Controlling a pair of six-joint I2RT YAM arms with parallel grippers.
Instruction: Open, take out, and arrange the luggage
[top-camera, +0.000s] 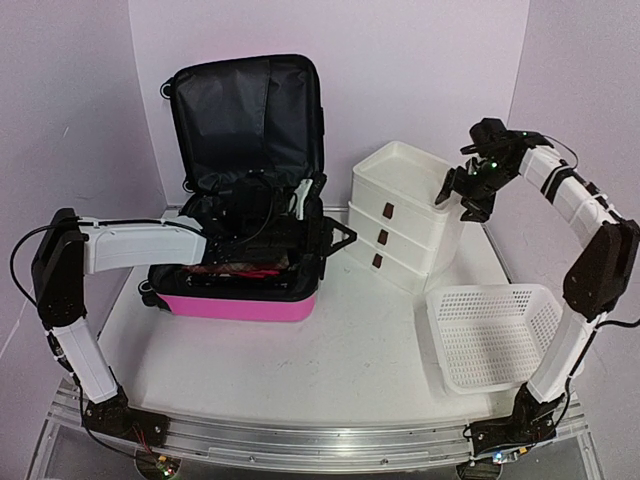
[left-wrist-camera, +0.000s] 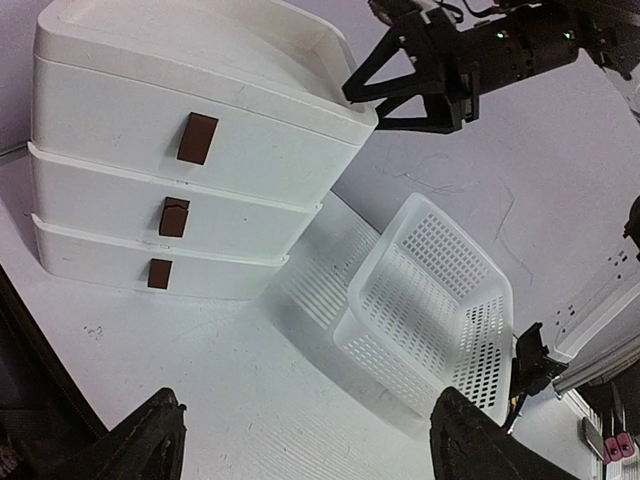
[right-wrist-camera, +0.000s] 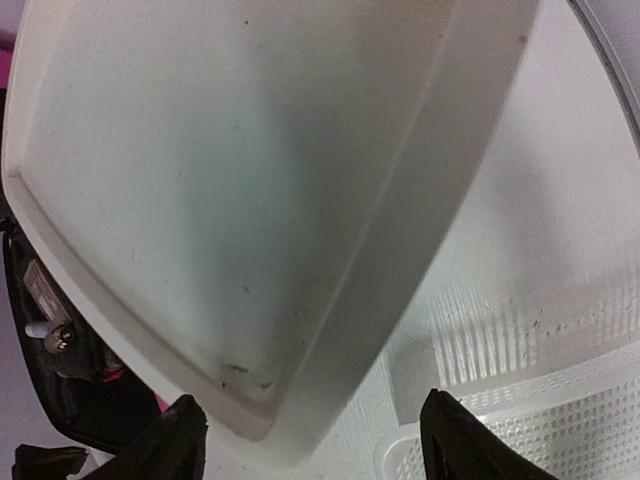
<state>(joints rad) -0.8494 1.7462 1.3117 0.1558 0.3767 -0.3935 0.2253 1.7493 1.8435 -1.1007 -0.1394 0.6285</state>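
The luggage (top-camera: 240, 305) is lying open at centre-left of the overhead view. The left gripper (left-wrist-camera: 305, 405) is hovering at its right edge, jaws spread and empty. The right gripper (top-camera: 458, 197) is gaping, empty, above the drawer stack (top-camera: 400, 200) at upper right.

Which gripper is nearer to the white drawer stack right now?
Right. The right gripper hovers just above the right top corner of the drawer stack; the left gripper is over the open luggage, left of the stack.

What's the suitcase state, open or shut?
Open. The suitcase lid stands upright, black lining facing forward; the pink base lies flat with contents showing.
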